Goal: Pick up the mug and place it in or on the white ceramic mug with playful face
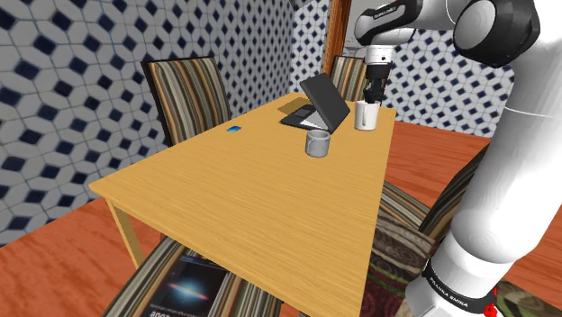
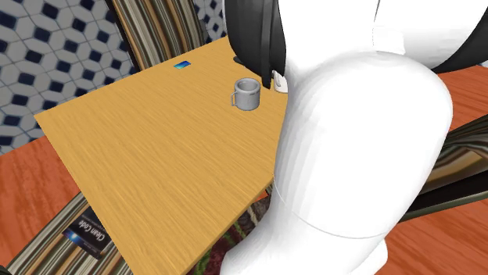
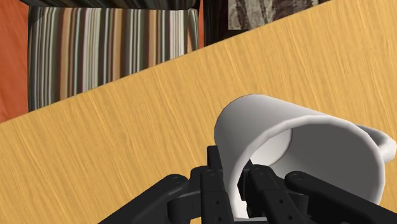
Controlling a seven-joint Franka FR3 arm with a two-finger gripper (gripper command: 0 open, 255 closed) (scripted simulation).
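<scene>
**A:** What does the shoulder view show?

**B:** A wooden counter (image 1: 225, 198) with striped chairs (image 1: 185, 95) around it. A white arm (image 1: 504, 162) reaches to the counter's far corner on the shoulder view's right. There the black pincer (image 1: 371, 95) comes down onto a white mug (image 1: 364, 117). An open dark laptop (image 1: 315, 106) sits just beside that mug, along the far edge. A grey mug (image 1: 317, 142) stands upright near the laptop, a little toward the counter's middle and apart from the white mug. A small blue thing (image 1: 233, 131) lies by the far edge.

**A:** And the second exterior view?

**B:** The arm (image 2: 352, 133) covers much of it. The grey mug (image 2: 247, 94) stands upright well in from the edges of the counter (image 2: 141, 148).

**A:** The wrist view?

**B:** The pincer (image 3: 236, 191) is closed narrowly on the white mug's (image 3: 305, 146) rim. One finger (image 3: 213, 184) is outside the wall and the other is inside. I cannot tell whether the mug rests on the counter (image 3: 95, 153) or hangs just above it.
</scene>
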